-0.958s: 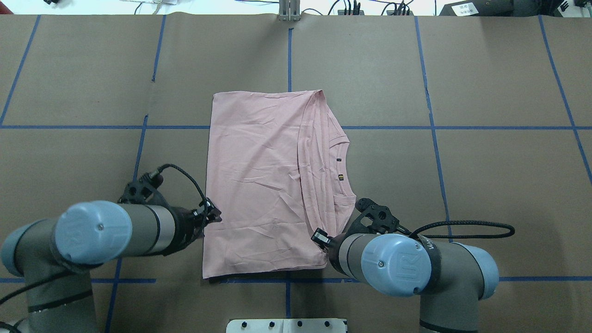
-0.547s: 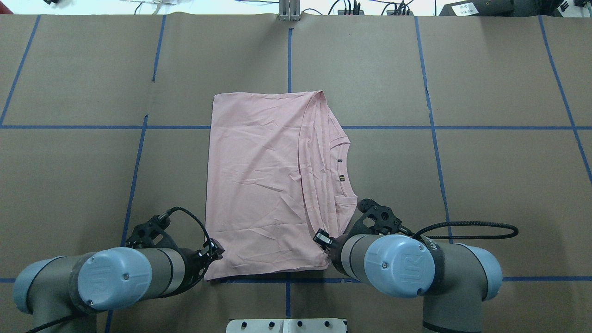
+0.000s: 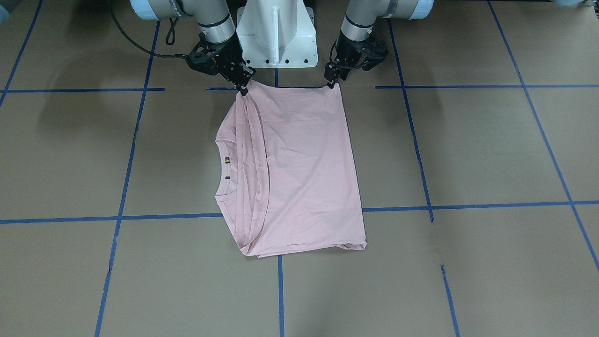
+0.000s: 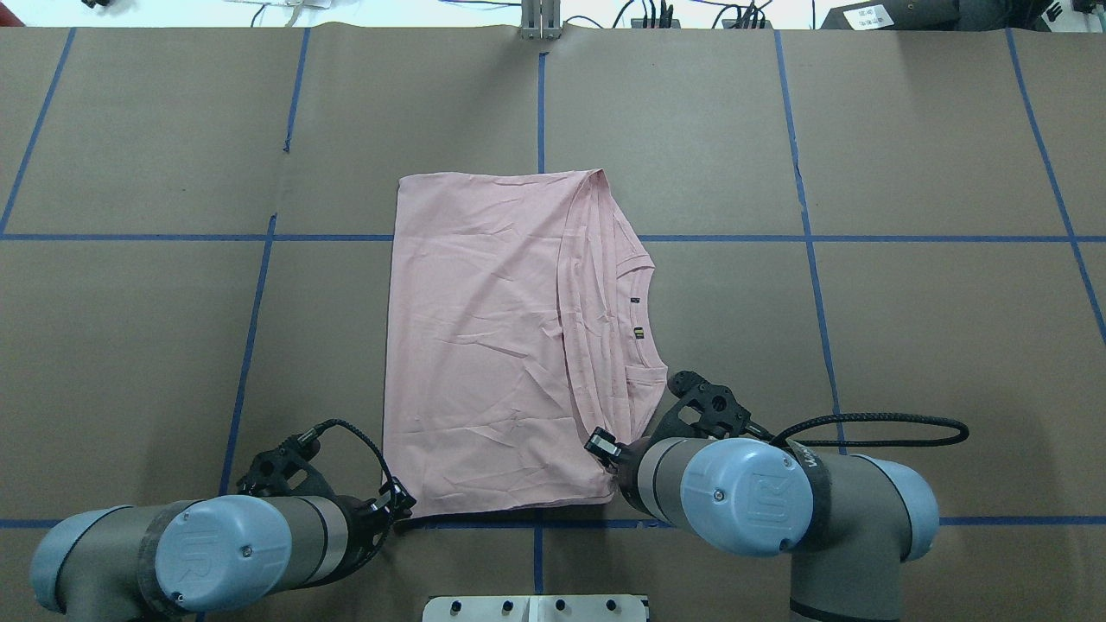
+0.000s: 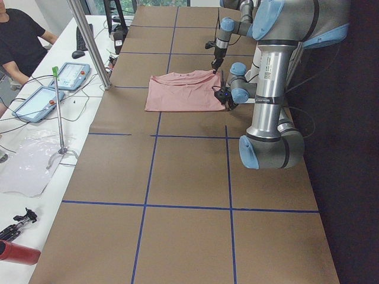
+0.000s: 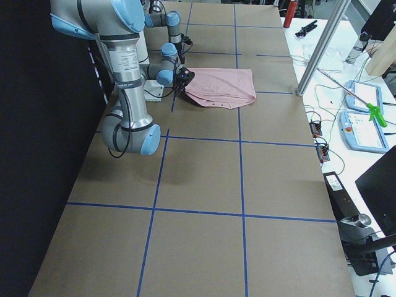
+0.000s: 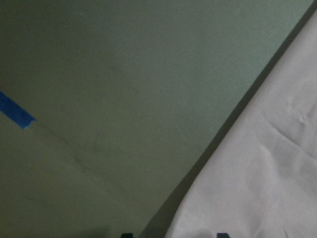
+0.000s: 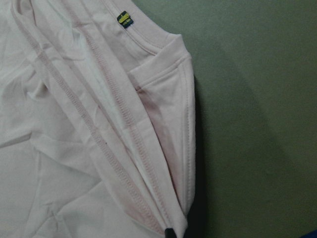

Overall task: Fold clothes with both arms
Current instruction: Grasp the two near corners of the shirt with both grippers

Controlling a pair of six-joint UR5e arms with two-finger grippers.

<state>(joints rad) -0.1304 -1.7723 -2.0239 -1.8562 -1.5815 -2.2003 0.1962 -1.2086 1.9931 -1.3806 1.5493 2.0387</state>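
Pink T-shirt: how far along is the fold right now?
Done: the T-shirt lies flat on the table, already folded into a layered rectangle. In hand: the left gripper and right gripper sit at its two corners nearest the robot; the left's fingertips are apart, and the right holds its corner slightly raised. Left: probably grasp the left corner too and carry both across for another fold.

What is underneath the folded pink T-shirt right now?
Brown table paper shows all round the T-shirt, and blue tape lines run in under its edges. Their crossing, and anything else beneath the cloth, is covered.
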